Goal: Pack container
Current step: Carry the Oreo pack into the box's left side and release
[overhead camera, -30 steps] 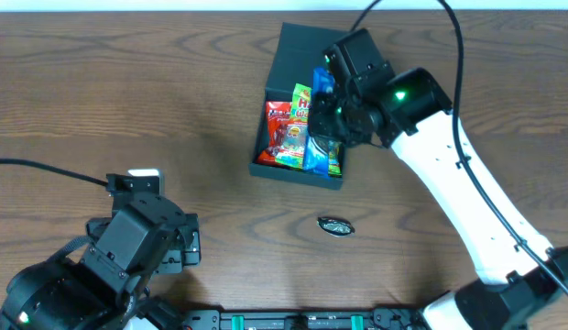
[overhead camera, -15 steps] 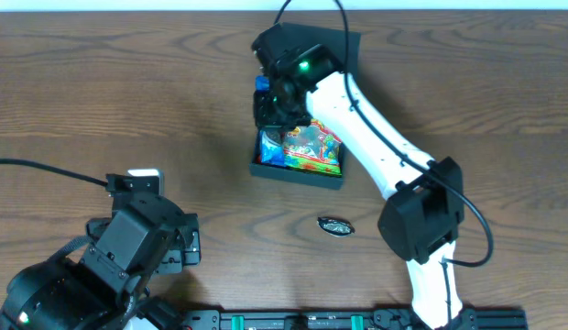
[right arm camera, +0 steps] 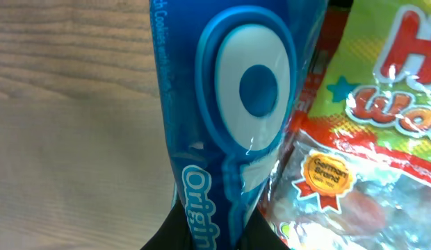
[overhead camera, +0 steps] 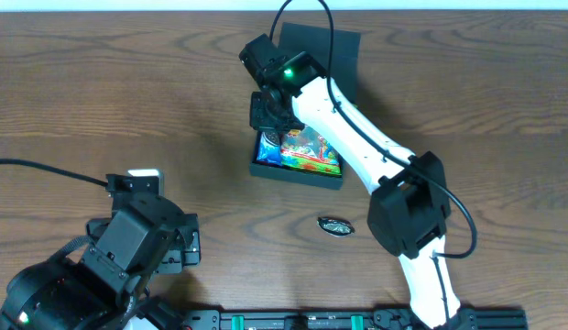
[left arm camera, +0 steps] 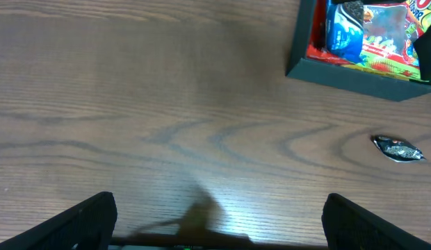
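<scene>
Blue packet (right arm camera: 229, 104), clamped in my right gripper (overhead camera: 268, 116) over the left side of the container (overhead camera: 298, 176) mid-table: I should lower it upright beside the gummy bag (overhead camera: 313, 151) before releasing; my left gripper (left arm camera: 219, 217) idles, spread wide.

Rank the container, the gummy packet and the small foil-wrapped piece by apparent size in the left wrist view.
1. container, partly cropped by the frame
2. gummy packet
3. foil-wrapped piece, smallest though nearest the camera
</scene>
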`<state>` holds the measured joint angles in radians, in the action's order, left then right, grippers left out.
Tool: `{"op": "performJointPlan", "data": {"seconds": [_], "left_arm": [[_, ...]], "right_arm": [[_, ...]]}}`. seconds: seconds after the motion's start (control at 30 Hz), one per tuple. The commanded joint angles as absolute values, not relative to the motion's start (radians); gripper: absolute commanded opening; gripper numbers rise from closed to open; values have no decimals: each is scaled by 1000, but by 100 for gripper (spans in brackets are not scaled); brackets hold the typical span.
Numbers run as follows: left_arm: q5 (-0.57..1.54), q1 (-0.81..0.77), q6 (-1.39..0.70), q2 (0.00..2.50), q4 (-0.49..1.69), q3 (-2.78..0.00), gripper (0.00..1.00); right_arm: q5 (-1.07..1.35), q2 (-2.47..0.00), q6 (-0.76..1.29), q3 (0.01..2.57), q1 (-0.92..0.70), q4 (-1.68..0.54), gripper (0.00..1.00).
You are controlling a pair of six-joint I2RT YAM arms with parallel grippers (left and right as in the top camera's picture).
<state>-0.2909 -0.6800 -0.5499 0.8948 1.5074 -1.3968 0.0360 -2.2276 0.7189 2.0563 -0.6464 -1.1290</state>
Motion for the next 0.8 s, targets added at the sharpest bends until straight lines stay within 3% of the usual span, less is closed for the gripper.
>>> {"op": "performJointPlan", "data": {"seconds": [0.0, 0.53, 0.57, 0.67, 0.77], "left_arm": [[-294, -681, -554, 896, 1510, -1394, 95], [-295, -681, -554, 896, 1510, -1394, 95], [-295, -681, -554, 896, 1510, -1394, 95], [-295, -681, -554, 896, 1510, -1394, 95], [-295, -681, -554, 896, 1510, -1394, 95]], "right_arm": [[11, -2260, 746, 2082, -660, -1118, 2], [20, -2331, 770, 2082, -662, -1099, 2], [20, -2331, 770, 2082, -662, -1100, 4], [19, -2330, 770, 2082, -662, -1102, 23], [19, -2330, 770, 2082, -662, -1103, 28]]}}
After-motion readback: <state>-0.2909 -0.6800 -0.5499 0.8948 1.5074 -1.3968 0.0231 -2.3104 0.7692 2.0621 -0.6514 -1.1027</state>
